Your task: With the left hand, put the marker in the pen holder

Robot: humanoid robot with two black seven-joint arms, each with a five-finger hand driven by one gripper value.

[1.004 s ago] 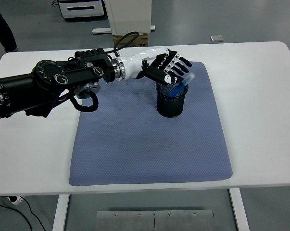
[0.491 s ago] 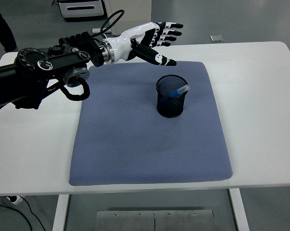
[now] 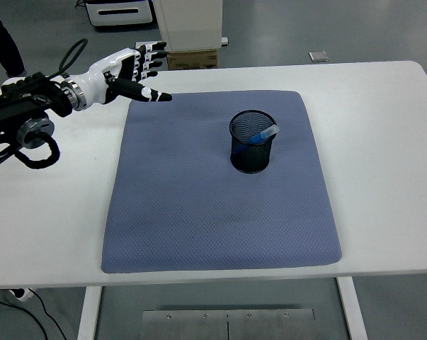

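Task status: placement judged complete; nothing evidently left; marker (image 3: 260,134) sits in pen holder (image 3: 253,151), right of centre on blue mat (image 3: 199,212); blue barrel, pale cap leaning on right rim; left hand (image 3: 132,71) at far left, fingers spread, empty.

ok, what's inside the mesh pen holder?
A blue marker leans inside the pen holder, its pale cap end over the right rim. Its lower end is hidden by the mesh.
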